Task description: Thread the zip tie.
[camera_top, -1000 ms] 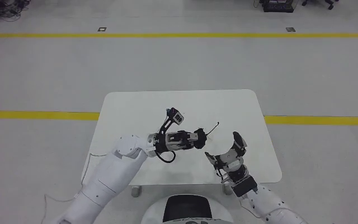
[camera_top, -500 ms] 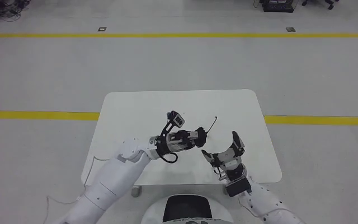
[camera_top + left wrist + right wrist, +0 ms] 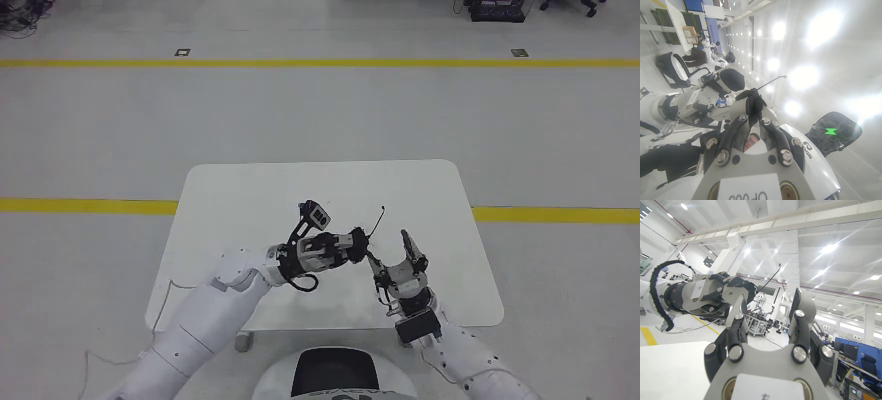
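**Left gripper (image 3: 358, 243) pinched on the thin black plastic zip tie (image 3: 377, 222), right gripper (image 3: 390, 252) open beside it**

The left gripper's black-padded fingers (image 3: 755, 102) are pressed together on one end of the zip tie, with no gap between them. From that pinch the tie sticks out as a nearly straight, slender strip. It slants up and away from the robot above the table, and its small square head (image 3: 779, 265) is at the far, free end.

The right gripper sits just beside the left one, tips pointing away from the robot. Its two fingers are spread wide and hold nothing. One ribbed pad (image 3: 795, 298) faces the gap, and the other finger (image 3: 739, 306) comes close to the left gripper's tips — whether they touch cannot be told. The tie rises beyond the right gripper's fingertips and is not between them.

Both grippers hang in the air over the near half of the white, round-cornered table (image 3: 250, 190) — neither rests on it. A black braided cable (image 3: 654, 283) loops around the left wrist.
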Motion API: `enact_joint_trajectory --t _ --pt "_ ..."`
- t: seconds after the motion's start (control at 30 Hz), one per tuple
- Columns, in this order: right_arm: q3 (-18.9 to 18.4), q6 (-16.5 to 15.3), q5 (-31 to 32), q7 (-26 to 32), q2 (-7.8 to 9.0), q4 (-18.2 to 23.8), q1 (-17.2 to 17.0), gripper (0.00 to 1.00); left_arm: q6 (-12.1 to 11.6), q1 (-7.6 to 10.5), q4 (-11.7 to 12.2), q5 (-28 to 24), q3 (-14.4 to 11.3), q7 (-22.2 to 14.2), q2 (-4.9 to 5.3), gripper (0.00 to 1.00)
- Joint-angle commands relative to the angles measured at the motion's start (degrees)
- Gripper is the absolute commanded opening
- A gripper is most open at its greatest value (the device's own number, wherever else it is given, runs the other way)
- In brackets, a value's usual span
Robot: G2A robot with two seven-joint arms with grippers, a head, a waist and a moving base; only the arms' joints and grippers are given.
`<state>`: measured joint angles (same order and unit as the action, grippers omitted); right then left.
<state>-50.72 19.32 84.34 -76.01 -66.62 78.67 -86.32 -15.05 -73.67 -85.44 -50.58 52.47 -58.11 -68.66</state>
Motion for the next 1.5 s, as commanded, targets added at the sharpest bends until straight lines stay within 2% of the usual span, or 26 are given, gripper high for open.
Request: enact_joint_trajectory --t 0.0,0.4,0.9,1.47 --pt "0.1 -0.2 0.2 0.2 -0.25 -0.3 0.2 0.48 0.0 0.0 0.0 0.0 0.0 0.0 0.0 0.0" --pt "0.0 -1.1 1.4 0.8 -1.67 -1.9 1.3 0.41 0.0 0.0 0.0 0.0 0.0 0.0 0.0 0.0" --pt "-0.4 -2.1 3.0 1.7 -3.06 -3.0 2.0 0.27 0.0 0.0 0.0 0.0 0.0 0.0 0.0 0.0" --pt "-1.3 -2.5 4.9 2.3 -4.25 -3.2 2.0 0.2 0.0 0.0 0.0 0.0 0.0 0.0 0.0 0.0"
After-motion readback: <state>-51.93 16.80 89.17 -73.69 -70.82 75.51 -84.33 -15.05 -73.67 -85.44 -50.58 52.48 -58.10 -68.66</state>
